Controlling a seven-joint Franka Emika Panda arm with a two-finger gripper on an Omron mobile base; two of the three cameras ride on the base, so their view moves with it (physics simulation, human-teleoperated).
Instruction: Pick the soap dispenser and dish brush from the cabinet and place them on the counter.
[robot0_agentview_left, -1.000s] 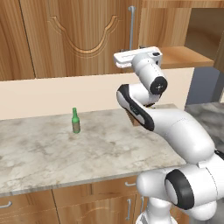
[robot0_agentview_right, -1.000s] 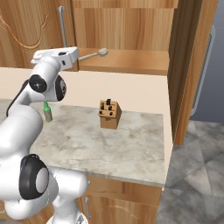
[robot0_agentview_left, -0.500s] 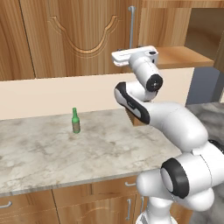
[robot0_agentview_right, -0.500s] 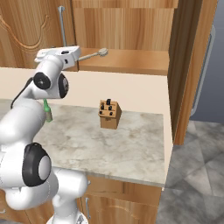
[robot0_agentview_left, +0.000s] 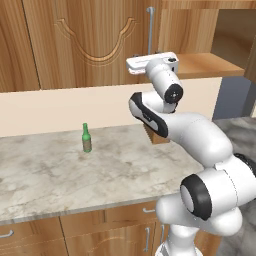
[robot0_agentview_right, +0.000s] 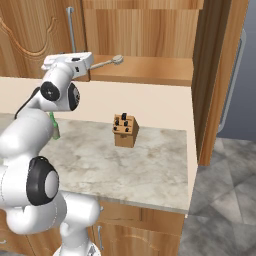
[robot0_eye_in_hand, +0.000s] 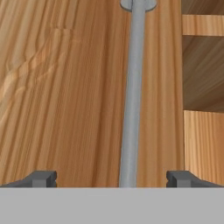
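Observation:
The cabinet's (robot0_agentview_left: 90, 45) left carved door is closed, with its long silver bar handle (robot0_agentview_left: 149, 30) at the right edge. In the hand view that handle (robot0_eye_in_hand: 131, 87) runs straight up between my open gripper's (robot0_eye_in_hand: 111, 179) dark fingertips (robot0_eye_in_hand: 41, 178), with nothing grasped. My gripper (robot0_agentview_left: 150, 61) is raised in front of the door, just below the handle. To the right the cabinet is open, and the dish brush (robot0_agentview_right: 107, 62) lies on the inner wooden shelf (robot0_agentview_right: 150, 70), just right of my gripper (robot0_agentview_right: 70, 60). The soap dispenser is out of view. The counter (robot0_agentview_left: 50, 175) spreads below.
A slim green bottle (robot0_agentview_left: 86, 138) stands on the counter to the left of the arm. A wooden knife block (robot0_agentview_right: 125, 131) sits near the wall on the counter (robot0_agentview_right: 150, 165). A tall wooden side panel (robot0_agentview_right: 215, 75) bounds the counter on the right.
The hand has shifted slightly left, lining up with the door handle, and the elbow has swung. The jaws stay wide open. Brush and bottle have not moved.

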